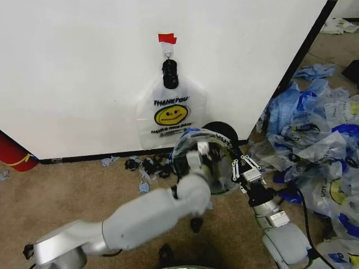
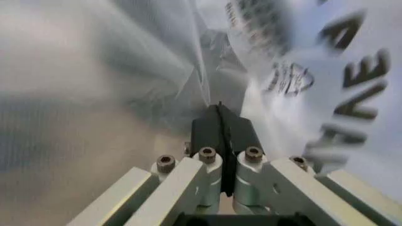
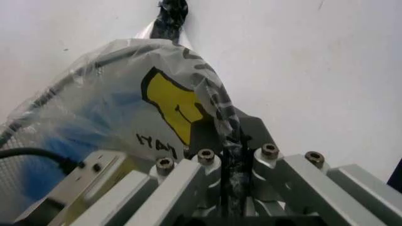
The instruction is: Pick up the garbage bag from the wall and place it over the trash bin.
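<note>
A translucent garbage bag (image 1: 208, 147) with blue-edged handles is stretched over the black trash bin (image 1: 220, 128), which stands at the foot of the white wall (image 1: 84, 67). My left gripper (image 1: 196, 161) reaches into the bag's mouth; in the left wrist view it (image 2: 220, 117) is shut, with a fold of plastic (image 2: 125, 70) running from the tips. On the bin's right side my right gripper (image 1: 242, 166) is shut on the bag's printed rim (image 3: 229, 136). Another bag of the same kind (image 1: 171, 115) hangs from a hook under red tape (image 1: 166, 38).
A heap of loose plastic bags (image 1: 320, 129) covers the floor to the right. Small blue and black scraps (image 1: 148, 165) lie along the baseboard. A red cylinder (image 1: 14, 154) stands at the far left by the wall.
</note>
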